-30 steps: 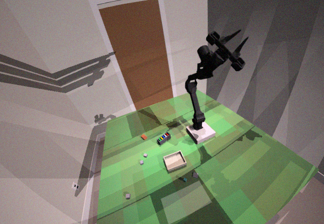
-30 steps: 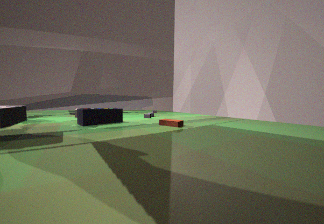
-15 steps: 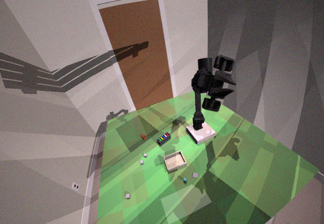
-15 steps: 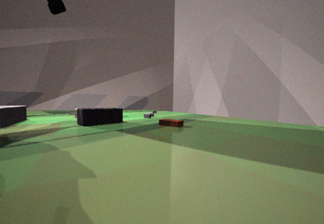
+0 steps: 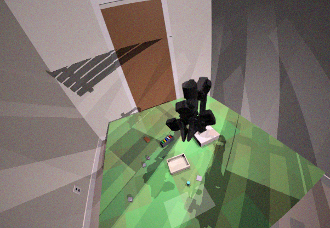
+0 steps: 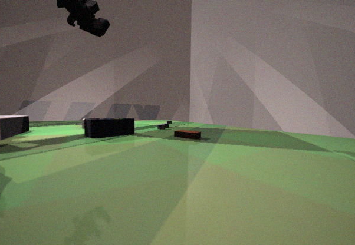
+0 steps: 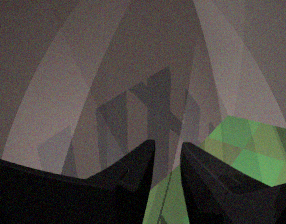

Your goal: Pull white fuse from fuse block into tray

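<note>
Grey cube (image 5: pixel 130 199): nearest item on the green surface (image 5: pixel 257 170), alone, well apart from the rest.
Cyan cube (image 5: pixel 188 182): just beside a flat grey tile (image 5: pixel 199 178), on the near side of the tray.
Tray (image 5: pixel 178 163): pale, open-topped, square; nothing is seen inside it.
Two small grey cubes (image 5: pixel 146 161): to the left of the tray, between it and the orange block.
Fuse block (image 5: pixel 166 140): dark, beyond the tray, carrying a row of coloured fuses.
White fuse: not in the tray or the jaws; at this size it cannot be singled out among the fuses in the fuse block.
Orange block (image 5: pixel 146 139): flat on the surface, left of the fuse block and apart from it.
Base plate (image 5: pixel 207 136): white, right of the fuse block, carrying the arm (image 5: pixel 192 104).
Jaws: drawn almost together with only a narrow slit between them, pinching nothing; the exterior view shows them high above the surface, clear of the fuse block.
Door (image 5: pixel 139 52): brown, in the far wall.
</note>
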Robot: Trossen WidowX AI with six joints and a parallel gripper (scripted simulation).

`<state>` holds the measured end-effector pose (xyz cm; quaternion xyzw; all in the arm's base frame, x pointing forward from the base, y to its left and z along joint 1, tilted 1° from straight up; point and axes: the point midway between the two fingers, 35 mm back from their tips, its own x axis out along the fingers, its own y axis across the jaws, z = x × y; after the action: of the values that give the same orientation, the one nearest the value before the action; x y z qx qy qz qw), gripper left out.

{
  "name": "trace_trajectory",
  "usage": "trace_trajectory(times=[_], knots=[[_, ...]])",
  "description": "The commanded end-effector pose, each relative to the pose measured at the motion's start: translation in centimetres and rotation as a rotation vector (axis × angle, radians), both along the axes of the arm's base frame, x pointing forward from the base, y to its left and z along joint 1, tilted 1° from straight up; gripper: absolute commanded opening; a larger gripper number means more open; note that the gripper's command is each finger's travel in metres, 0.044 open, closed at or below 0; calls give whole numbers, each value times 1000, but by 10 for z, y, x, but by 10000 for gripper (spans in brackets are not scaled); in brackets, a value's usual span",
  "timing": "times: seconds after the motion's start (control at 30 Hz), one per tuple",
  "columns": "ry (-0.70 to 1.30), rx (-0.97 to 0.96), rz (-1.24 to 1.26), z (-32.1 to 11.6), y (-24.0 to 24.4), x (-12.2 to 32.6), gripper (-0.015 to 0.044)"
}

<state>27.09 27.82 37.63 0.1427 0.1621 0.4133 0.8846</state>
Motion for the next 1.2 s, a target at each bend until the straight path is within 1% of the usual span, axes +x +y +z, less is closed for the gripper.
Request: trace_trajectory(times=[0.0,0.17,0.33,0.5,0.67,0.8,0.9,1.03,1.17], knots=[[-87,-338,-66,-57,-34,41,70],[-137,-643,-67,-102,-73,69,70],[-148,-930,-2,-145,-118,87,70],[-129,-1182,128,-187,-166,94,70],[-92,-1383,320,-224,-215,89,70],[-59,-1494,514,-252,-253,77,70],[-38,-1541,678,-270,-279,64,70],[-24,-1553,909,-291,-311,41,70],[-32,-1516,1107,-306,-335,17,70]])
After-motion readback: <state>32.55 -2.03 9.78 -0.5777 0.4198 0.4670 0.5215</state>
